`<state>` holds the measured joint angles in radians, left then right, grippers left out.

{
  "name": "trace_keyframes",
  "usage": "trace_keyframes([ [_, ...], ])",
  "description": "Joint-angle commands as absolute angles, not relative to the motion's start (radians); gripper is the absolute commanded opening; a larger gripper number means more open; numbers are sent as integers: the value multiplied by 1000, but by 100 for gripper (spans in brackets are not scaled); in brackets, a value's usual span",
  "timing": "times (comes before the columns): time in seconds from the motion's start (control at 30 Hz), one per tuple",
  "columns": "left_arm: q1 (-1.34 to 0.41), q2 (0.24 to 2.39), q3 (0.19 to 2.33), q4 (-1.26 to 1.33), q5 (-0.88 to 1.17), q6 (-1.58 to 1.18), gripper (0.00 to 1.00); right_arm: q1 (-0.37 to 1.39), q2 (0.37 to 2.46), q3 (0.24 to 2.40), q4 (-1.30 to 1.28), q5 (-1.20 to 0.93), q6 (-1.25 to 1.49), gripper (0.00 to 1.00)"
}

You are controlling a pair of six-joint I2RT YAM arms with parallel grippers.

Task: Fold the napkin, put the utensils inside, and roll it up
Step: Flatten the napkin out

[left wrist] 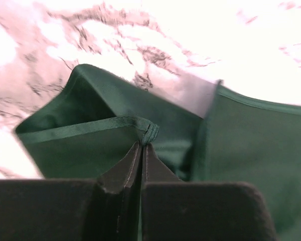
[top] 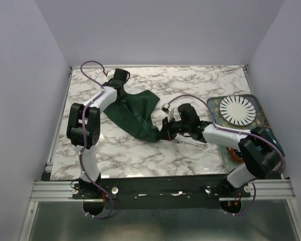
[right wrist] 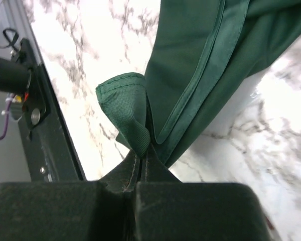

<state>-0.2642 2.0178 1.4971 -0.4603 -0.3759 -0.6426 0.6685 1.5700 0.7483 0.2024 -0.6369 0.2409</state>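
The dark green napkin [top: 138, 116] hangs lifted and stretched between my two grippers over the middle of the marble table [top: 140, 155]. My left gripper [top: 122, 94] is shut on its far left corner, and the hem is pinched at the fingertips in the left wrist view [left wrist: 142, 145]. My right gripper [top: 165, 133] is shut on the near right corner, where the cloth [right wrist: 200, 60] bunches at the tips [right wrist: 143, 153]. The slim silver fork [top: 193, 142] lies on the table just under my right arm.
A teal dish [top: 258, 119] holding a white ribbed plate [top: 239, 110] sits at the right edge. The table's black front rail [right wrist: 50, 145] shows in the right wrist view. White walls enclose the back and sides.
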Motion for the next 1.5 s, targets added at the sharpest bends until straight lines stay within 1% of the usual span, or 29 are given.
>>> trace_keyframes([
  [0.0, -270, 1823, 1511, -457, -399, -577, 15, 670, 1477, 870, 51, -464, 152, 0],
  [0.03, -270, 1804, 1508, -451, -368, -568, 15, 670, 1470, 886, 28, -451, 141, 1],
  [0.13, -267, 1744, 1511, -449, -318, -552, 10, 670, 1430, 952, -54, -416, 112, 1],
  [0.17, -264, 1729, 1514, -462, -313, -552, 0, 670, 1410, 971, -84, -407, 106, 1],
  [0.27, -256, 1634, 1517, -463, -313, -552, 0, 669, 1335, 1040, -121, -354, 77, 1],
  [0.3, -255, 1571, 1528, -465, -314, -542, 0, 669, 1304, 1064, -161, -325, 45, 1],
  [0.4, -242, 1452, 1592, -508, -357, -529, 0, 669, 1286, 1236, -293, -279, -39, 0],
  [0.47, -241, 1390, 1675, -526, -385, -505, 0, 669, 1276, 1386, -386, -284, -67, 1],
  [0.53, -239, 1295, 1744, -522, -390, -479, 0, 670, 1264, 1471, -431, -323, -86, 1],
  [0.57, -239, 1263, 1762, -511, -393, -459, 0, 670, 1246, 1550, -451, -349, -87, 1],
  [0.63, -238, 1169, 1802, -493, -362, -440, 0, 676, 1221, 1612, -486, -443, -77, 1],
  [0.7, -238, 1071, 1805, -448, -321, -404, 0, 704, 1175, 1667, -497, -536, -65, 1],
  [0.8, -239, 939, 1775, -387, -267, -382, 0, 784, 1126, 1701, -500, -606, -48, 1],
  [0.9, -238, 846, 1730, -368, -265, -373, 0, 856, 1086, 1675, -437, -727, 39, 1],
  [0.93, -239, 833, 1729, -382, -276, -374, 0, 859, 1075, 1622, -402, -797, 122, 1],
  [1.03, -239, 790, 1689, -413, -336, -383, 0, 867, 1052, 1510, -279, -889, 275, 1],
  [1.1, -239, 776, 1649, -411, -418, -393, 0, 867, 1042, 1456, -229, -868, 330, 1],
  [1.17, -239, 801, 1623, -446, -494, -399, 0, 867, 1042, 1407, -219, -783, 367, 1],
  [1.2, -239, 848, 1620, -455, -553, -394, 0, 864, 1046, 1396, -224, -737, 377, 0],
  [1.23, -239, 880, 1618, -466, -575, -390, 0, 853, 1054, 1388, -230, -642, 417, 0],
  [1.33, -239, 1043, 1609, -479, -642, -365, 0, 718, 1139, 1356, -239, -621, 516, 0],
  [1.37, -238, 1090, 1606, -477, -653, -365, 0, 640, 1210, 1355, -245, -618, 529, 0],
  [1.4, -230, 1188, 1608, -479, -650, -380, 0, 611, 1263, 1364, -248, -620, 538, 1],
  [1.47, -186, 1297, 1653, -497, -583, -403, 0, 531, 1375, 1422, -302, -638, 563, 1],
])
